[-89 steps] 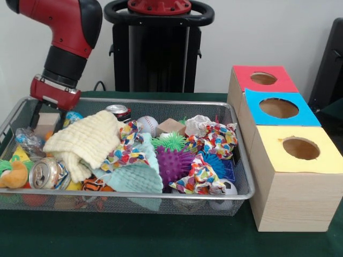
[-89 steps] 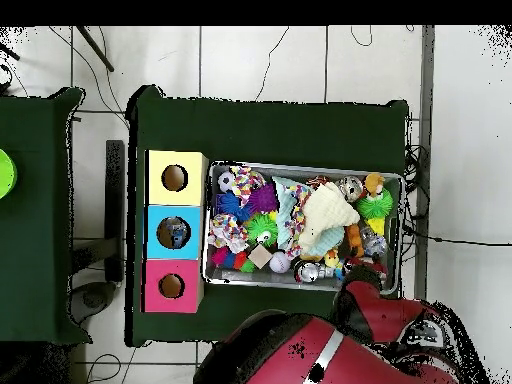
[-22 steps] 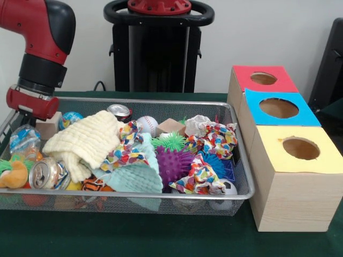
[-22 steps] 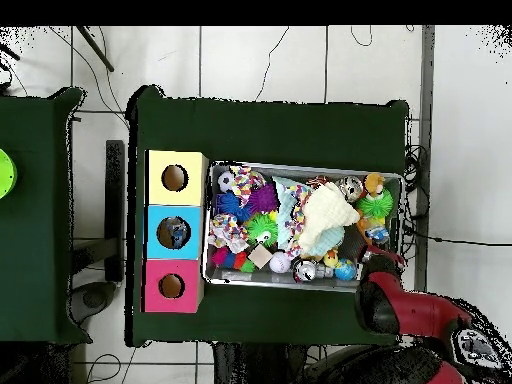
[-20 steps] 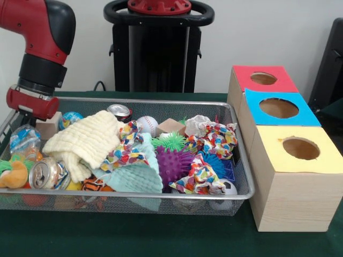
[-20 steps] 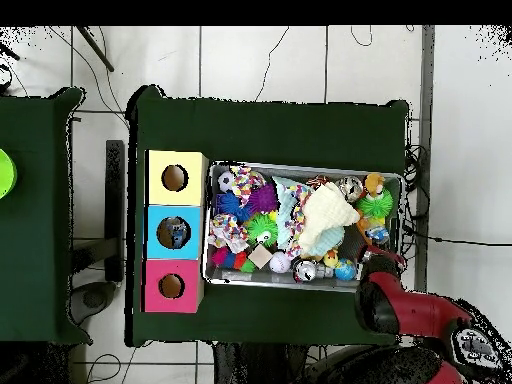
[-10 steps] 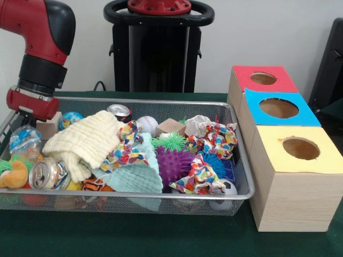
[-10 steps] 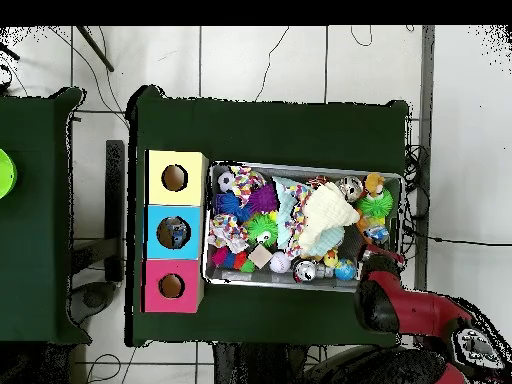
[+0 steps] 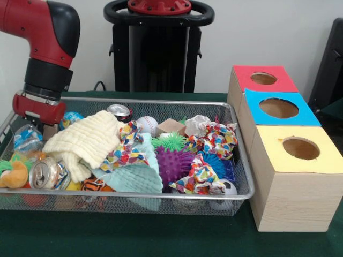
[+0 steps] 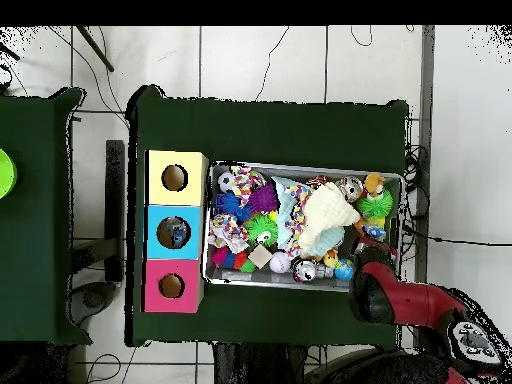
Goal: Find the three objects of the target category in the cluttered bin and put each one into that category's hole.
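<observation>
Shifting slightly inward along the bin's (image 9: pixel 161 103) back edge, my gripper (image 9: pixel 40 126) hangs over the wooden block; jaw state indiscernible.

Dark green cloth-covered table (image 9: pixel 161 241) fills the foreground; plain white wall (image 9: pixel 268 32) behind it. Tall black object (image 9: pixel 331 64) cut off at the right edge, kind unclear. Thin black cable (image 9: pixel 99 84) loops up at the table's back edge.

Overhead view: white tiled floor (image 10: pixel 260 60) all round the table, with thin dark cables (image 10: pixel 460 242) trailing across it. Second dark green table (image 10: pixel 35 220) stands apart to the left, a lime-green round object (image 10: pixel 5 172) at its edge. Narrow dark grey bar (image 10: pixel 115 210) lies between the two tables.
</observation>
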